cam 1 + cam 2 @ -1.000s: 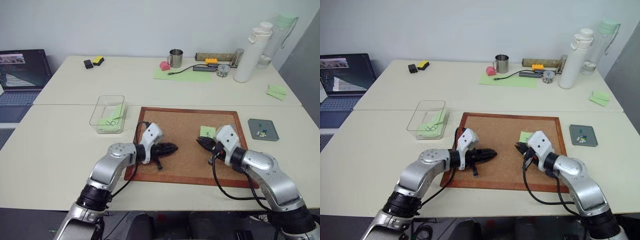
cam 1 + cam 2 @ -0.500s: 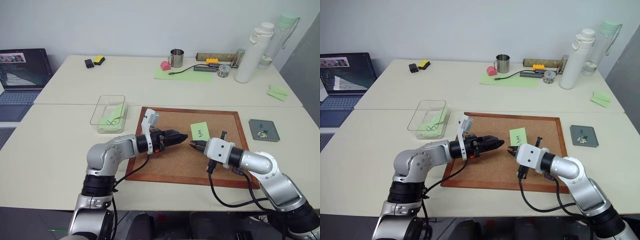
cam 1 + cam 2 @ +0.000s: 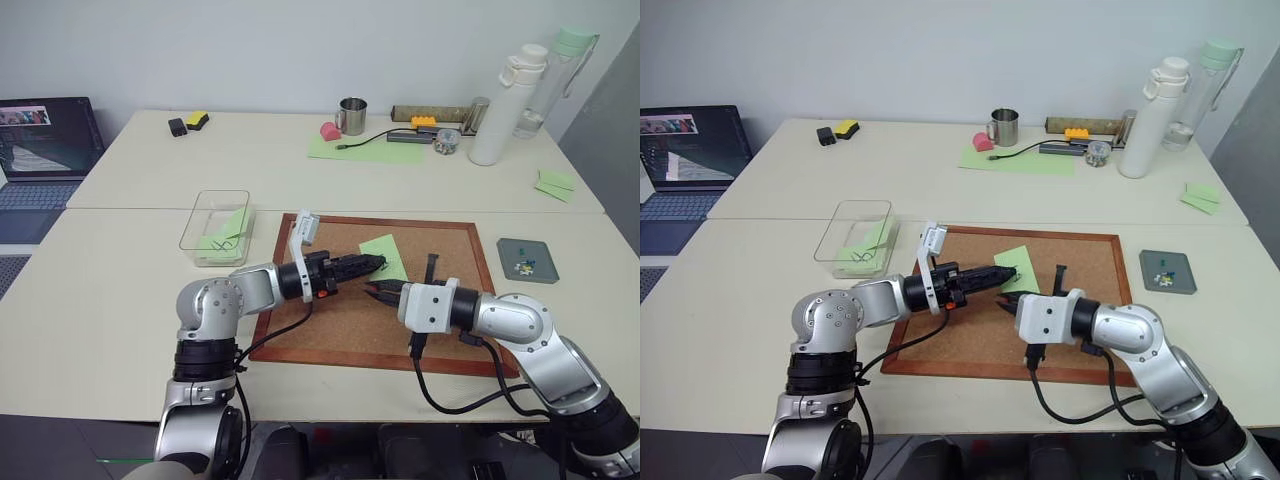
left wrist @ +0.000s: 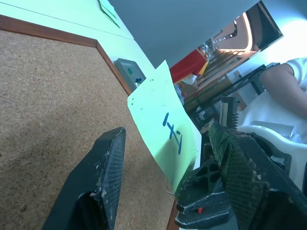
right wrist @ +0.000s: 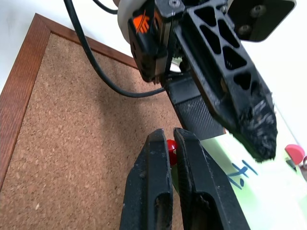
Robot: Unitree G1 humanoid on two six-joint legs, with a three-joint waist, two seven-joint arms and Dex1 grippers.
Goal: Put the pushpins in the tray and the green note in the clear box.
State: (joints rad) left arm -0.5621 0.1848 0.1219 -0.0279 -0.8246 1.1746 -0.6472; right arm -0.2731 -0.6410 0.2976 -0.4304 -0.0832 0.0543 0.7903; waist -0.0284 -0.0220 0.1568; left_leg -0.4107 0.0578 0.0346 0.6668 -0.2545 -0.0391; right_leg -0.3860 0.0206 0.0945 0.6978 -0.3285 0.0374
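The green note (image 3: 384,256), with blue handwriting, hangs tilted above the corkboard on a red pushpin (image 5: 171,145). My right gripper (image 3: 376,291) is shut on that pin's head. My left gripper (image 3: 372,263) points right and is open, a finger on each side of the note (image 4: 165,125) without touching it. At the right edge of the table lies the grey tray (image 3: 511,249) with a few pushpins (image 3: 522,265) in it. The clear box (image 3: 194,218) stands left of the board and holds green notes.
A cork board (image 3: 340,325) with a brown frame lies under both grippers. Left of the table is a laptop; on the far table are a metal mug (image 3: 351,115), a large green sheet (image 3: 365,150), a glass jar (image 3: 446,140), a white bottle (image 3: 505,105) and folded green notes (image 3: 553,183).
My right gripper has lifted the note off the board by its pin and carried it left. My left gripper has rolled, risen and opened, and its fingers now flank the note.
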